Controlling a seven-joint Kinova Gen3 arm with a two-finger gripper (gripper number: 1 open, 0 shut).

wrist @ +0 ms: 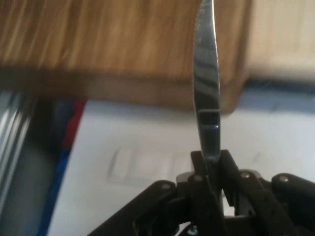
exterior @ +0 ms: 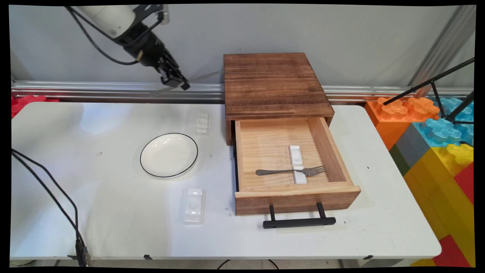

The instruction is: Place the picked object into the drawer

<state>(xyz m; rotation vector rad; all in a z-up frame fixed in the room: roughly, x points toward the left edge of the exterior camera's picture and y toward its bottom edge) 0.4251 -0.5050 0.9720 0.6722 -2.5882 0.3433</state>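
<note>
Tool (exterior: 175, 81) raised above the surface's (exterior: 113, 227) far edge, clamped on a knife (wrist: 205, 93). Below it lies a small white rest (exterior: 202, 123), near a plate (exterior: 169, 155) and open drawer (exterior: 291, 167) holding a fork (exterior: 291, 171).

The white table (exterior: 113, 235) carries a black-rimmed plate (exterior: 169, 155), two white rests (exterior: 202, 123) (exterior: 194, 205) either side of it, and a wooden drawer box (exterior: 274, 85), drawer open.
</note>
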